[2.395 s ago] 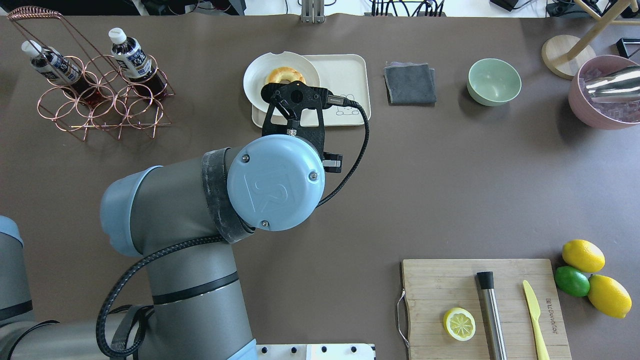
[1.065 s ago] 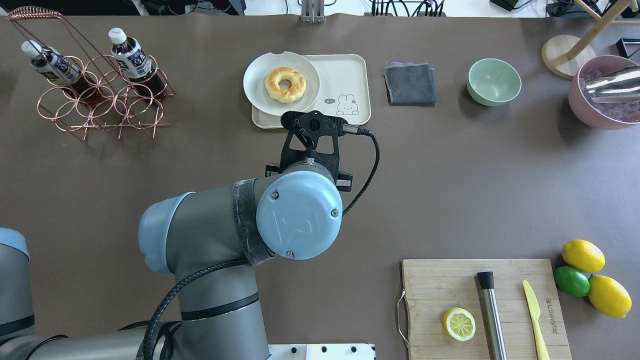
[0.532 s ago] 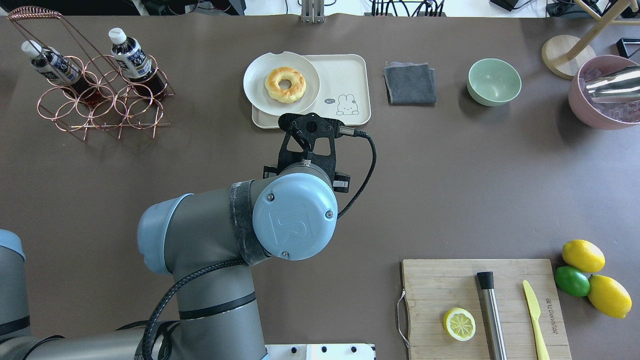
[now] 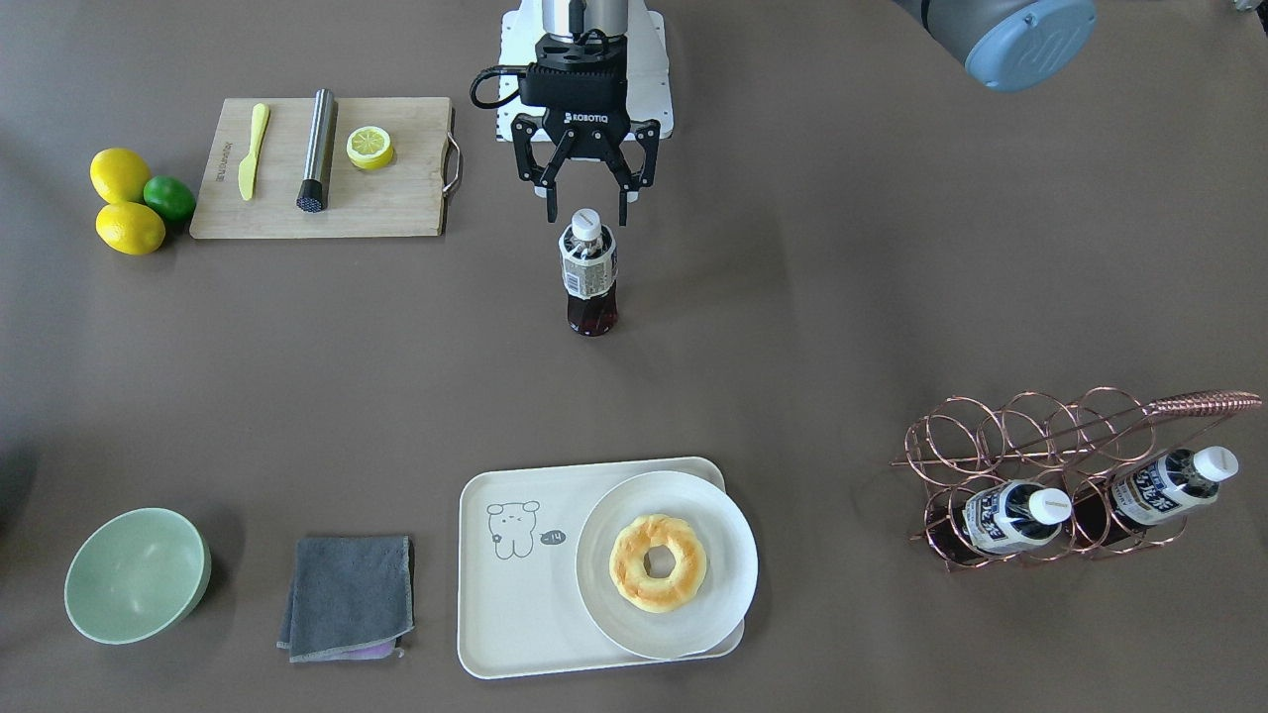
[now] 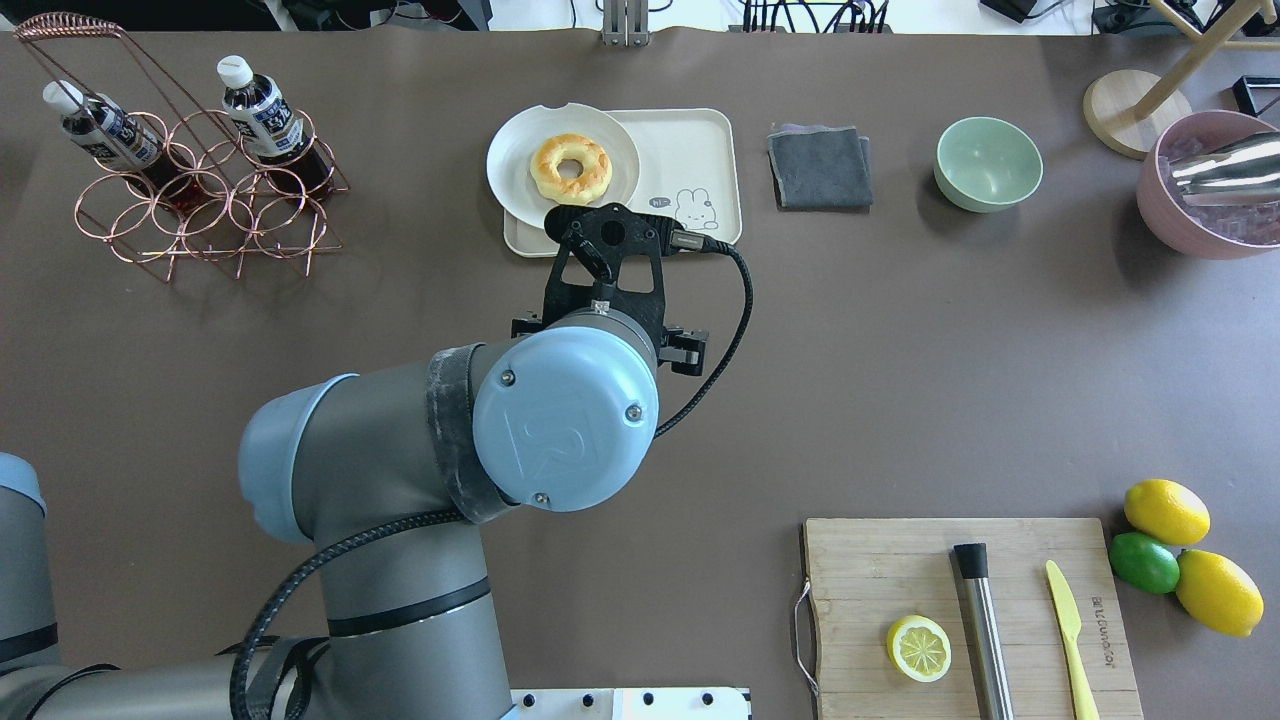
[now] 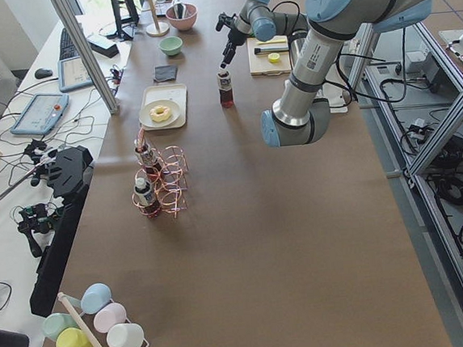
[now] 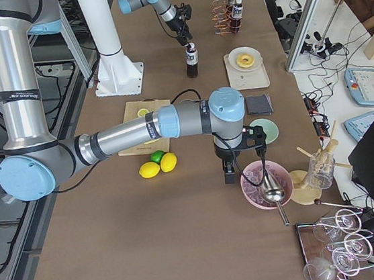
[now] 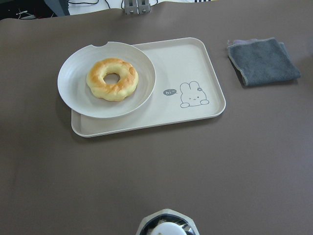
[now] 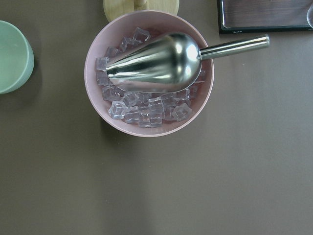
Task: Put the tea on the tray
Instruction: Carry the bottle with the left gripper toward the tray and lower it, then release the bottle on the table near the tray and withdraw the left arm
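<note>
The tea bottle (image 4: 588, 272) stands upright on the bare table, well short of the tray (image 4: 505, 594). My left gripper (image 4: 586, 213) is open, pointing down, with a fingertip on each side of the bottle's white cap and not gripping it. In the left wrist view the cap (image 8: 166, 227) shows at the bottom edge and the tray (image 8: 186, 58) lies ahead. In the overhead view my left arm hides the bottle. My right gripper (image 7: 229, 173) hangs by the pink ice bowl (image 9: 149, 73); I cannot tell whether it is open or shut.
A white plate (image 4: 713, 594) with a doughnut (image 4: 658, 561) covers half the tray. A copper rack (image 4: 1050, 465) holds two alike bottles. A grey cloth (image 4: 347, 594) and a green bowl (image 4: 137, 574) lie beside the tray. A cutting board (image 4: 322, 198) and citrus fruit (image 4: 129, 203) sit near the robot.
My left arm drew back from over the tray toward the robot, then shifted slightly forward and left. Its jaw linkages stick out wider now than half a second ago.
</note>
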Controlling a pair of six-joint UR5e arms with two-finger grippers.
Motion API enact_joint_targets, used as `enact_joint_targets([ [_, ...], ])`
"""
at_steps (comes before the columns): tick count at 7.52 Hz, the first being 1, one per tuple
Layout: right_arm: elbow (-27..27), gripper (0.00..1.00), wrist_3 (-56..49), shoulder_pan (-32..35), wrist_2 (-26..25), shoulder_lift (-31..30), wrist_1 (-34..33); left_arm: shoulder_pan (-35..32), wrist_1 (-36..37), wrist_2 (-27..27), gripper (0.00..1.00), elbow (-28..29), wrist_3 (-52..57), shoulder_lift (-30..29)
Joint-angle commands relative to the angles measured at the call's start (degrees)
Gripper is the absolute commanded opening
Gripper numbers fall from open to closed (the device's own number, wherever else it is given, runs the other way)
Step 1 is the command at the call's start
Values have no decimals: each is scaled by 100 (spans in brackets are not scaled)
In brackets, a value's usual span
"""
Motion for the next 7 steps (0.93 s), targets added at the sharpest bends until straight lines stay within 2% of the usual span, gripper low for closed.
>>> enact_joint_targets([
  [1, 29, 100, 123, -3, 164, 20, 4, -709, 61, -782, 98, -218, 149, 4],
  [3, 361, 100, 124, -20, 209, -24, 4, -1711, 411, -1689, 98, -637, 1042, 336],
  [4, 659, 100, 464, -125, 236, -42, -4, -2403, 500, -2224, 98, -962, 1586, 756],
  [6, 1248, 100, 1972, -799, 236, 229, -22, -3678, 501, -3130, 98, -1481, 2694, 1748],
  [7, 1347, 100, 2649, -1272, 227, 561, -22, -4398, 510, -3639, 98, -1545, 3430, 2118],
])
